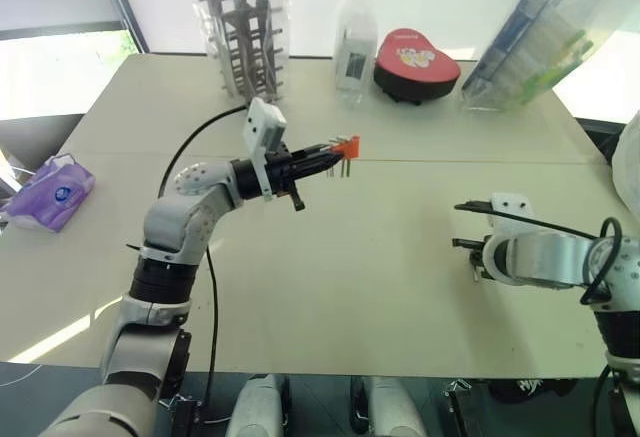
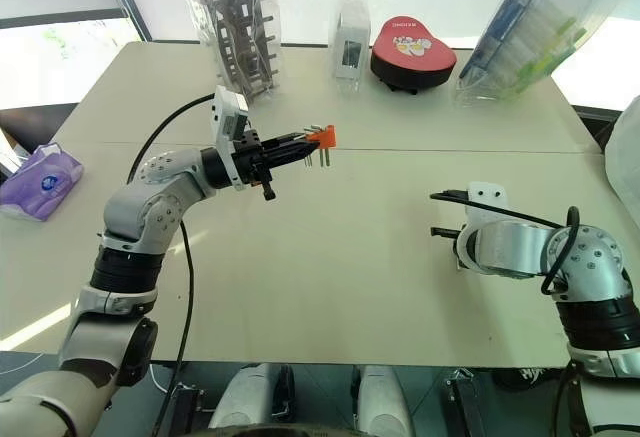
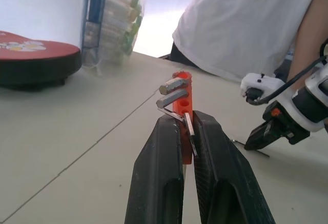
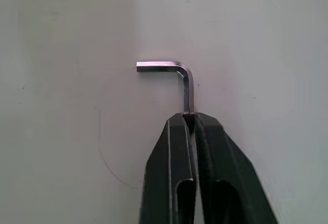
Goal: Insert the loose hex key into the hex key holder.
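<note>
The right gripper's (image 4: 189, 117) fingers are pressed together on the long leg of the loose hex key (image 4: 177, 75), its bent end jutting out past the tips just above the tabletop (image 1: 380, 287). The left gripper's (image 3: 185, 126) fingers pinch the hex key holder (image 1: 346, 147), held up in the air over the middle of the tabletop with its keys hanging downward. So both parts are gripped, but they are well apart; bringing the key to a free hole and pushing it in remains. The left arm reaches across toward the right, roughly level; the right forearm lies low, angled toward the tabletop.
</note>
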